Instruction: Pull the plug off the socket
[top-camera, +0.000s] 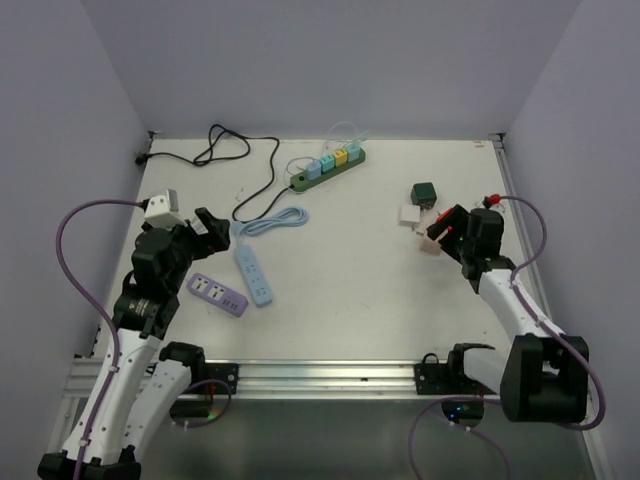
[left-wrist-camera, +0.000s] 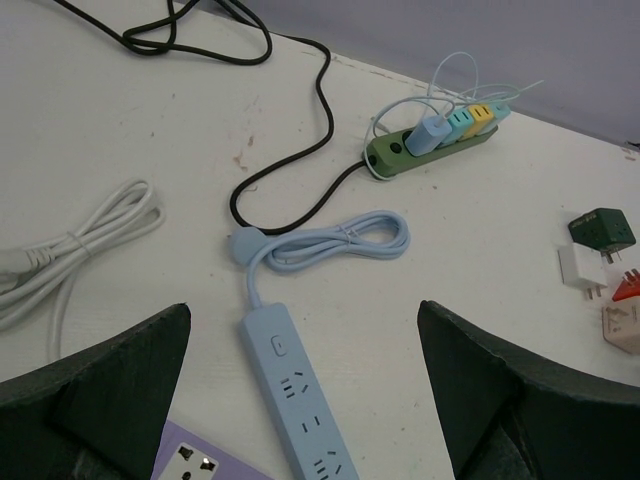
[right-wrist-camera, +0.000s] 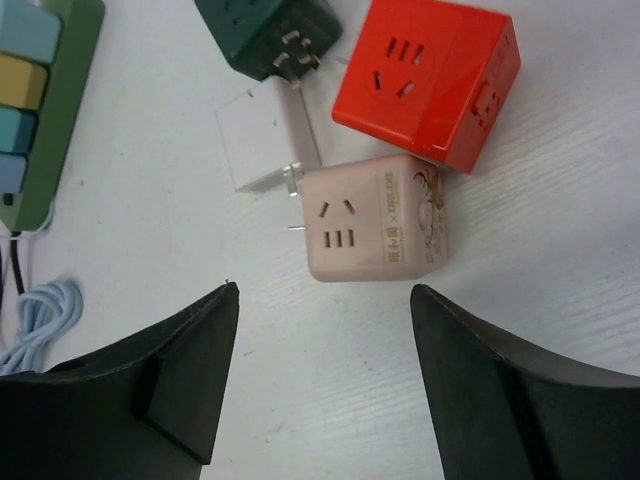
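Note:
The socket (top-camera: 325, 172), a dark green power strip, lies at the back middle of the table and also shows in the left wrist view (left-wrist-camera: 392, 156) and the right wrist view (right-wrist-camera: 70, 100). A row of coloured plugs sits in it: light blue (left-wrist-camera: 432, 135), teal (left-wrist-camera: 460, 120) and yellow (left-wrist-camera: 480, 113). My left gripper (top-camera: 215, 228) hangs open far to the strip's front left, its jaws (left-wrist-camera: 305, 308) spread over a light blue strip. My right gripper (top-camera: 445, 228) is open to the right, its jaws (right-wrist-camera: 325, 290) empty just short of a pink cube adapter (right-wrist-camera: 375, 230).
A light blue strip (top-camera: 253, 275) and a purple strip (top-camera: 217, 294) lie near the left arm. Red (right-wrist-camera: 430, 80), dark green (right-wrist-camera: 265, 30) and white (right-wrist-camera: 265, 145) cube adapters cluster by the right gripper. A black cord (top-camera: 230, 150) loops at the back left, and a white cable (left-wrist-camera: 70, 240) lies further left.

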